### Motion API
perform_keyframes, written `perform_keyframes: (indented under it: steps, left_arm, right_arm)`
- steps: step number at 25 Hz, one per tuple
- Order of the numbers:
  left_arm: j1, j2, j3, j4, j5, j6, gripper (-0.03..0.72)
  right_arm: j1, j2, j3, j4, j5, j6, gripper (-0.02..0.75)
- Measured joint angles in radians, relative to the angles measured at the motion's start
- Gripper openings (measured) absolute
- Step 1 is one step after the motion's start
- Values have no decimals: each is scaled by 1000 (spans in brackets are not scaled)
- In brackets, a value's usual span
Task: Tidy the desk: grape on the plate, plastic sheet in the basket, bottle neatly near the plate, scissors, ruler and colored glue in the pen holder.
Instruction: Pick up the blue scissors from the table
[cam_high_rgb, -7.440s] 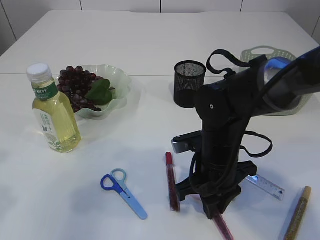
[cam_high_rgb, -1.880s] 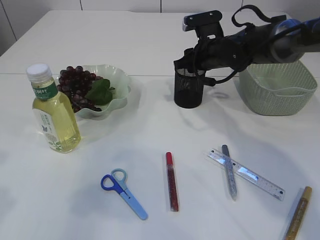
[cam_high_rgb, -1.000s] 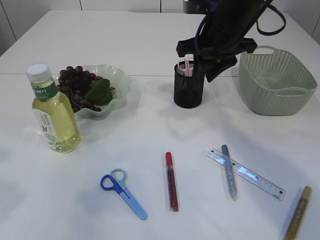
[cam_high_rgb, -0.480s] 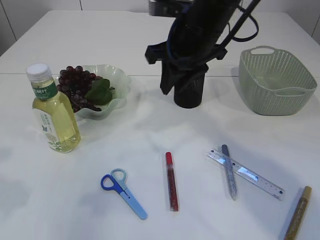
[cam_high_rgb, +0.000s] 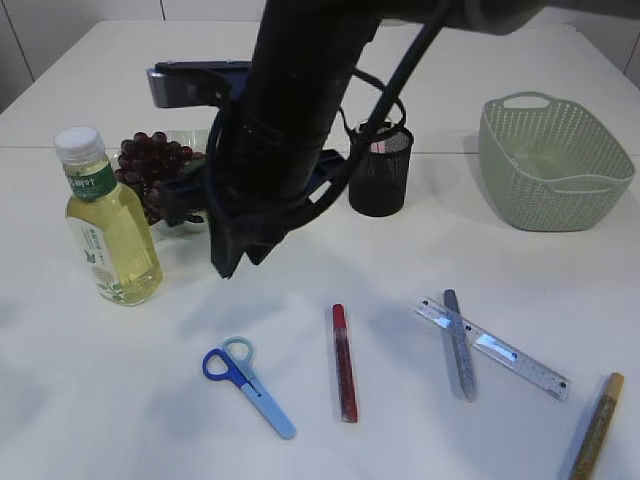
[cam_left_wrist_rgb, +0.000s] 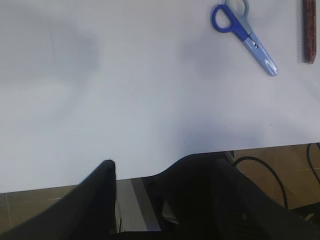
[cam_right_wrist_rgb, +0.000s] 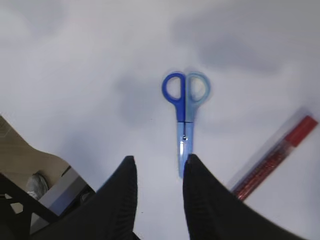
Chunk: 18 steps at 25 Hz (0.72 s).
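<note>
Right gripper (cam_right_wrist_rgb: 157, 167) part open, empty, hanging over blue scissors (cam_right_wrist_rgb: 185, 112) at frame centre in the wrist view; suggest descending straight, jaws straddling the blades near the pivot, clear of the red glue stick (cam_right_wrist_rgb: 274, 156) at lower right.

Bright, even light; wrist views perhaps slightly blurred.

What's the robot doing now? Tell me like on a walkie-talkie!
Right gripper open, empty, above the blue scissors. Left gripper open, idle at table edge. Nothing blocking the scissors.
</note>
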Motion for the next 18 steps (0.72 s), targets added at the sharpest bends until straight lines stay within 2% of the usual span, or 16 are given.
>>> perform_keyframes:
  steps: [6, 18]
  left_arm:
    - [0, 0, 0, 15, 39, 0, 442]
    - [0, 0, 0, 59, 44, -2, 442]
  right_arm:
    - [16, 71, 0, 31, 0, 2, 314]
    - [58, 226, 0, -24, -9, 2, 321]
